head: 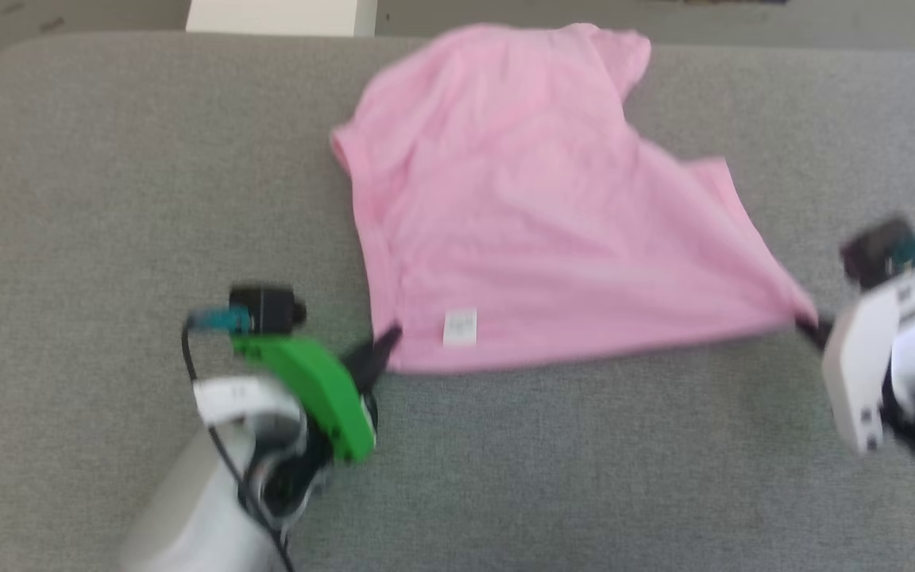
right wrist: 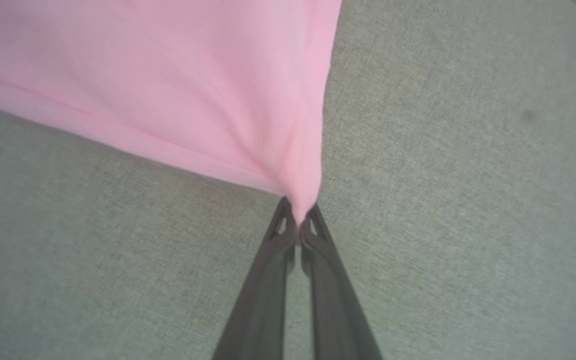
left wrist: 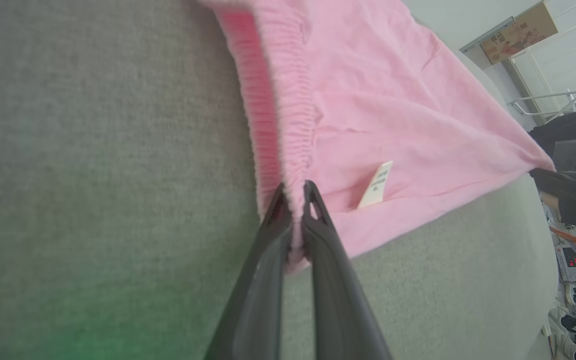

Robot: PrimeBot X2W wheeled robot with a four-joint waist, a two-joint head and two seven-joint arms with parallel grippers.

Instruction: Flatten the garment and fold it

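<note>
The garment (head: 521, 214), light pink shorts, lies spread on the grey table, its near edge pulled taut between both grippers. Its small white label (head: 459, 327) sits near the near-left corner. My left gripper (head: 388, 342) is shut on that corner, and the left wrist view shows the gathered waistband (left wrist: 288, 125) pinched between the fingers beside the label (left wrist: 376, 184). My right gripper (head: 808, 326) is shut on the stretched near-right corner; in the right wrist view the pink cloth (right wrist: 193, 100) bunches to a point at the fingertips (right wrist: 298, 227).
The grey fabric-covered table (head: 108, 175) has rounded far corners, and a white box (head: 283, 16) stands past its far edge. The left wrist view shows a person's dark sleeve (left wrist: 573, 170) and hand at the right edge, beyond the table.
</note>
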